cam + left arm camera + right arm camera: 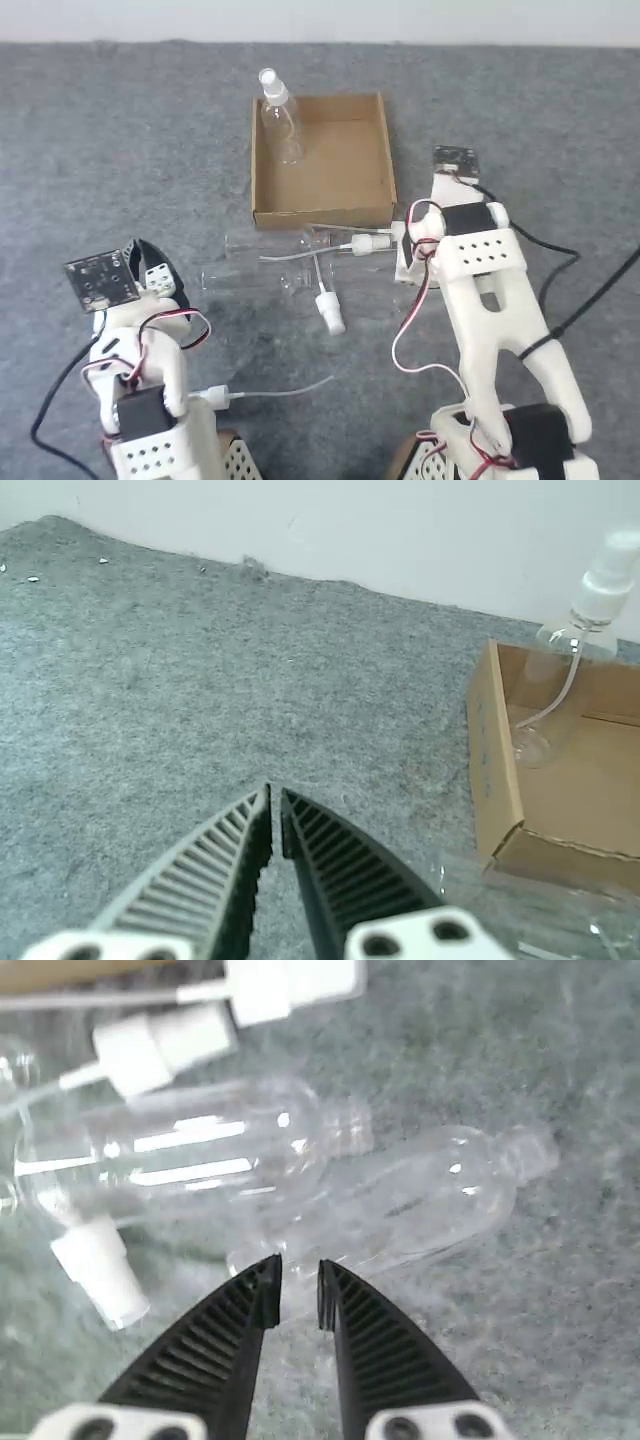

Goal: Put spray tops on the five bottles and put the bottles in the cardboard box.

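Right claw (297, 1265) narrowly parted, empty, poised just above uncapped clear bottles (420, 1195); loose spray tops (160, 1045) just beyond. Likely to skid the slick, round plastic aside if closed off-centre. Left claw (276, 795) almost closed, empty; cardboard box (490, 750) holding one capped bottle (560, 660) well ahead.

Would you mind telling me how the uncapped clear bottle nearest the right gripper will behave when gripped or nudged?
Lying on its round side, the bottle will probably roll if nudged. It looks empty and thin-walled, so it is likely light and may flex when squeezed. Its smooth clear plastic could slip in the right gripper.
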Tool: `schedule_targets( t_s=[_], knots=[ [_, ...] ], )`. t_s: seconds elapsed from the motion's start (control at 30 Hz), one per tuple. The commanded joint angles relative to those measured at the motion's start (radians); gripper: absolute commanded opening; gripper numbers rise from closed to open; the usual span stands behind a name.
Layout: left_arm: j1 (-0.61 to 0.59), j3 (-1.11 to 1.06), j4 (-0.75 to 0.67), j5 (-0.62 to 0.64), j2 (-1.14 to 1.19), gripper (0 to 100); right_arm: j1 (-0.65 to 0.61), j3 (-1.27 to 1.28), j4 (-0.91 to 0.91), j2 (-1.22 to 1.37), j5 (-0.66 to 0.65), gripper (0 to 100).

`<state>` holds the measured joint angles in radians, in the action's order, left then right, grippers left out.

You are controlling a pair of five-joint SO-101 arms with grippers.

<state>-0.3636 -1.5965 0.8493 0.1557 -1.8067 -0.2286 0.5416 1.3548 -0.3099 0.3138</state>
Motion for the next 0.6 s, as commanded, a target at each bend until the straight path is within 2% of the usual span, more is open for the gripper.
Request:
schedule_targets(
  t_s=[0.0,0.13,0.2,0.4,0.57],
  knots=[
    [0.003,0.016,-0.032,-0.011,-0.017,2,0.059,-0.011,-0.015,-0.045,0.061,6.9],
    [0.003,0.016,-0.032,-0.011,-0.017,2,0.094,-0.008,0.01,-0.045,0.114,18.7],
    [0.003,0.016,-0.032,-0.011,-0.017,2,0.094,-0.008,0.03,-0.045,0.141,21.5],
    [0.003,0.016,-0.032,-0.011,-0.017,2,0.088,-0.005,0.018,-0.031,0.189,21.7],
    [0.002,0.016,-0.032,-0.011,-0.017,2,0.088,-0.026,-0.002,0.107,0.209,21.7]
  ],
)
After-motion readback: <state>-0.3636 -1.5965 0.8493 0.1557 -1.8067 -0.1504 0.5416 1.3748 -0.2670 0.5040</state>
